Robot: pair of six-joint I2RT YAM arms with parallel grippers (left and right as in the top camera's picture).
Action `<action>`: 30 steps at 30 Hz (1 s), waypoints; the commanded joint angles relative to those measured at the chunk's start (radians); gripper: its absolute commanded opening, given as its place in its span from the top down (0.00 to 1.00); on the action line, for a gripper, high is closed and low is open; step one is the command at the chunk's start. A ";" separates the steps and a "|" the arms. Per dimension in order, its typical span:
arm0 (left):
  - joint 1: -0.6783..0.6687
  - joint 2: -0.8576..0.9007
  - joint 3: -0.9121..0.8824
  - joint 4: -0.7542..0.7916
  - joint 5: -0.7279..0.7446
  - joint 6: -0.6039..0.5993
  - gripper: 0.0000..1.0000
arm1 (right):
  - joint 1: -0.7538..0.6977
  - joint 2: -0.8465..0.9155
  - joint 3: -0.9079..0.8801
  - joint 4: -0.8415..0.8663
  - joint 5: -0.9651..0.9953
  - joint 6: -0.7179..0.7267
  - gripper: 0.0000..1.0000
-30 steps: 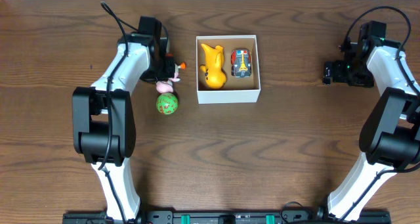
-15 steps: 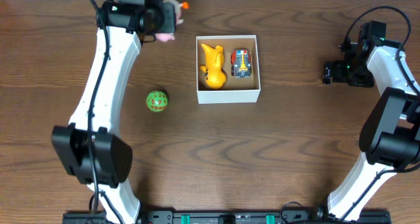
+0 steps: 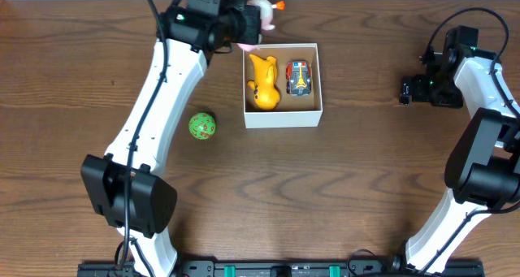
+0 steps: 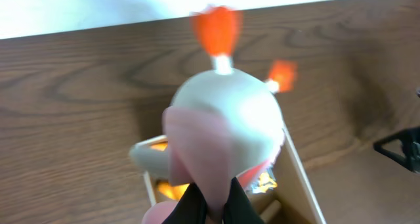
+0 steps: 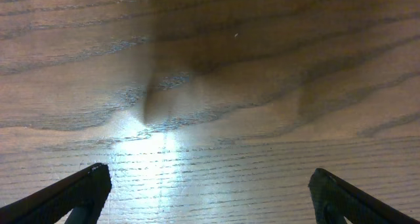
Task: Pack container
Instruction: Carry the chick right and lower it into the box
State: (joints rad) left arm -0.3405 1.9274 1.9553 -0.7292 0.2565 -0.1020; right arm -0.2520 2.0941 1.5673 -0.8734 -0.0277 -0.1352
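As I read it, the packing is a little past halfway. The square, shallow container (image 3: 281, 119) with white walls and a brown cardboard floor sits toward the far middle of the dark wooden worktop (image 3: 325, 196). Two things already lie in it side by side: a yellow plastic long-necked animal toy (image 3: 262, 84) in the left half and a small multicoloured toy car (image 3: 299, 77) in the right half. A third piece is off the worktop but not yet in. The left tool (image 4: 209, 209) is clamped on the pink part of a round white toy with a pink flap and orange tips (image 4: 226, 119) and holds it in the air. From overhead the toy hangs at the container's far-left corner, not over its middle. The left wrist view shows the container's wall and a glimpse of yellow beneath it. It has to be brought over the floor, lowered and let go, and free floor looks scarce, so the fit may be tight. A green speckled ball (image 3: 202, 126) lies on the worktop left of the container, apart from it and ungrasped, and is probably the last item to pack. The right tool (image 5: 210, 177) hangs well to the right of the container, its fingers spread wide over bare wood and holding nothing.
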 commanded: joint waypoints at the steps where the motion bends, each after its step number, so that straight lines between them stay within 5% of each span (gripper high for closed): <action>1: -0.030 0.014 0.006 0.005 0.013 -0.017 0.94 | 0.008 -0.010 -0.003 0.000 -0.006 0.008 0.01; 8: -0.098 0.073 -0.001 0.010 0.011 -0.052 0.94 | 0.008 -0.010 -0.003 0.000 -0.006 0.008 0.01; 20: -0.098 0.200 -0.001 0.057 -0.066 -0.383 0.94 | 0.008 -0.010 -0.003 0.000 -0.006 0.008 0.01; 30: -0.110 0.236 -0.001 0.000 -0.089 -0.483 0.94 | 0.008 -0.010 -0.003 -0.001 -0.006 0.008 0.01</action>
State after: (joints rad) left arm -0.4427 2.1395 1.9545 -0.7193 0.1841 -0.5331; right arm -0.2520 2.0941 1.5673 -0.8734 -0.0277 -0.1352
